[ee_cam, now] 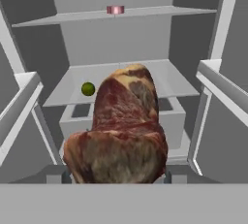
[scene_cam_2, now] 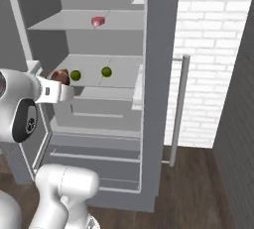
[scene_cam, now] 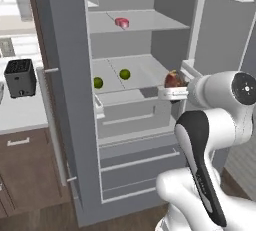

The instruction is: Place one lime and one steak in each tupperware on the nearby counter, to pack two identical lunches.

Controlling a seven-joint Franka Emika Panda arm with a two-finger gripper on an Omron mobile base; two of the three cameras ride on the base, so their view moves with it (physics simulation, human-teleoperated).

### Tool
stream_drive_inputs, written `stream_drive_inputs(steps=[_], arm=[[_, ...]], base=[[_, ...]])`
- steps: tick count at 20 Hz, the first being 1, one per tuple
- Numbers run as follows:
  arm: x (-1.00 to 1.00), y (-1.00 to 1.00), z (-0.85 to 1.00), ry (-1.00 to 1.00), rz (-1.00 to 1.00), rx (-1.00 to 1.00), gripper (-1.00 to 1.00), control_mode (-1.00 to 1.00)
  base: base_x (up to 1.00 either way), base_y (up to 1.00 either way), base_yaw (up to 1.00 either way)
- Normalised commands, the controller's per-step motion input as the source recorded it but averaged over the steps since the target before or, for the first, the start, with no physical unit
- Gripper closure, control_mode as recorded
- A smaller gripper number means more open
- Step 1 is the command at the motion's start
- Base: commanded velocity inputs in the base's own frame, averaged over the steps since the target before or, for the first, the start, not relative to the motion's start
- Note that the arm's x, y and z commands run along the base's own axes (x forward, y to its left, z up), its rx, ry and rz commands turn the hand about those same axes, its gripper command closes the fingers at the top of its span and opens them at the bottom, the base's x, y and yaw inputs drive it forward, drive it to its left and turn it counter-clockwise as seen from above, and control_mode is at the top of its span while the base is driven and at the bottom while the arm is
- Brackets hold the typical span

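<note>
Gripping the dark brown steak (ee_cam: 121, 131), the gripper (ee_cam: 116, 177) is holding it up in front of the open fridge (scene_cam: 70, 75); jaws clamped on either side of the chunk at its base. In the left base view this steak (scene_cam: 173, 79) is showing just past the hand, level with the middle shelf (scene_cam: 145, 70); in the right base view it (scene_cam_2: 60, 76) is peeking out behind the wrist. Two limes are sitting on the middle shelf, apart from each other: one (scene_cam: 98, 82) near the front left, the other lime (scene_cam: 124, 74) further back and right. Same pair in the right base view (scene_cam_2: 75, 75) and (scene_cam_2: 106, 72); the hand view is showing one of them (ee_cam: 88, 89). Red-pink steak (scene_cam: 121, 22) is lying on the upper shelf (scene_cam: 150, 22), around the middle. Black toaster (scene_cam: 20, 77) is standing on the counter (scene_cam: 20, 112) left of the fridge.
</note>
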Motion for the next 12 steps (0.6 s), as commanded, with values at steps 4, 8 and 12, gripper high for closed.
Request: stream_drive_inputs(steps=[4, 8, 12], arm=[[0.0, 0.0, 0.0, 0.0, 0.0, 0.0, 1.0, 1.0], [0.0, 0.0, 0.0, 0.0, 0.0, 0.0, 1.0, 1.0], [0.0, 0.0, 0.0, 0.0, 0.0, 0.0, 1.0, 1.0]], base=[[0.38, 0.4, -0.23], [0.01, 0.42, -0.28], [-0.06, 0.15, -0.35]])
